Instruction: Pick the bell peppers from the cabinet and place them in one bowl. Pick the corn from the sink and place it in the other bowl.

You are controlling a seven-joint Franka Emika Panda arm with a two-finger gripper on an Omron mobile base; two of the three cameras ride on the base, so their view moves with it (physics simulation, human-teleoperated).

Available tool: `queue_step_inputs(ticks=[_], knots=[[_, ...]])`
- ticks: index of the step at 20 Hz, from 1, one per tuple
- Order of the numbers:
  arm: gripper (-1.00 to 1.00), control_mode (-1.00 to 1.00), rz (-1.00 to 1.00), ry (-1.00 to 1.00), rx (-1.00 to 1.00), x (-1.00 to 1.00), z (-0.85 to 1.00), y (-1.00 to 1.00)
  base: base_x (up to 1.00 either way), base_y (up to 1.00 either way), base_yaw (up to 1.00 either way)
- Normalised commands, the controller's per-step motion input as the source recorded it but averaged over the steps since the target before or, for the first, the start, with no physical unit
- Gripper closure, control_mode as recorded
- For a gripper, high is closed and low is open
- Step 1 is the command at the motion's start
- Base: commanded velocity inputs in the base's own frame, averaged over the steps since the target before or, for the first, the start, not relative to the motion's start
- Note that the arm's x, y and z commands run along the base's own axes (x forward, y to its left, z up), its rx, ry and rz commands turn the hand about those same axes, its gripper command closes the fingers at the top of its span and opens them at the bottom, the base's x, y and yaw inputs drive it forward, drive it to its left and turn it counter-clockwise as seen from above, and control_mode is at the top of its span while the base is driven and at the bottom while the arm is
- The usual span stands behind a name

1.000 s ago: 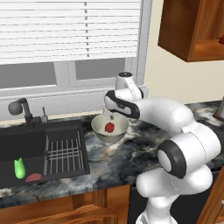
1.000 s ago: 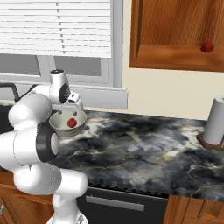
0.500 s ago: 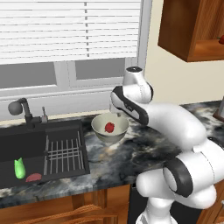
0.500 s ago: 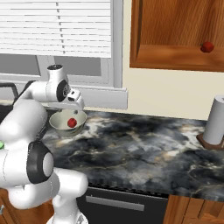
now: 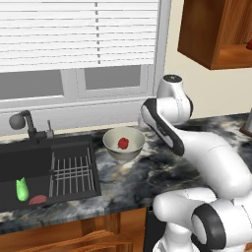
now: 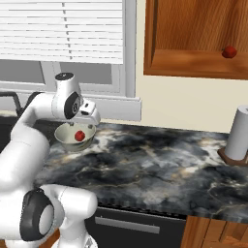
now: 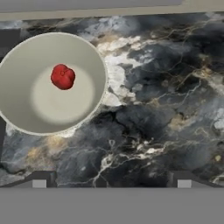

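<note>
Spread wide and holding nothing, the two-finger gripper (image 7: 111, 183) shows in the hand view as two dark finger tips (image 7: 39, 180) at the bottom, far apart over the black-and-grey marbled stone counter (image 7: 166, 100). To their upper left stands the round, deep, pale grey-beige bowl (image 7: 26, 118), with one small, lumpy, glossy red bell pepper (image 7: 63, 76) lying on its floor, off centre. No writing or label can be read on anything.

From the left base view, the same bowl (image 5: 114, 150) sits on the counter (image 5: 128, 184) just beside the matte black rectangular sink (image 5: 19, 167), the pepper (image 5: 123, 143) inside it. The ribbed wire drain rack (image 5: 71, 172) lies in the sink's right part. At the lower left of the basin lies the small bright green corn (image 5: 21, 190), with a flat reddish-pink disc (image 5: 37, 199) close by. The white arm's bulk hides the gripper here. The reddish-brown wooden wall cabinet (image 5: 211, 34) is cut off at the top right, with a sliver of red at the frame's edge that is too small to identify.

From the right base view, the hand (image 6: 88, 116) hangs above the bowl (image 6: 65, 140), partly covering its rim; its fingers are hard to make out. The pepper (image 6: 79, 136) shows within. A second red bell pepper (image 6: 229, 52) rests on the cabinet (image 6: 193, 34) shelf. A white paper-towel roll on a brown base (image 6: 238, 135) is cut off at the right edge.
</note>
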Motion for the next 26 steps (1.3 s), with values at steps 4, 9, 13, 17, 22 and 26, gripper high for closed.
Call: queue_step_inputs(ticks=[4,9,13,17,22,26], knots=[[-1.00,-1.00,0.00,-0.17,0.00,-0.82,0.36,-0.14,0.00,0.00,0.00],[-1.00,-1.00,0.00,-0.10,0.00,-0.66,0.57,-0.14,0.00,0.00,0.00],[-1.00,-1.00,0.00,-0.02,0.00,-0.26,0.31,-0.02,0.00,0.00,0.00],[-1.00,-1.00,0.00,0.00,0.00,0.00,0.00,0.00,0.00,0.00,0.00],[-1.00,-1.00,0.00,0.00,0.00,0.00,0.00,0.00,0.00,0.00,0.00],[-1.00,-1.00,0.00,0.00,0.00,0.00,0.00,0.00,0.00,0.00,0.00]])
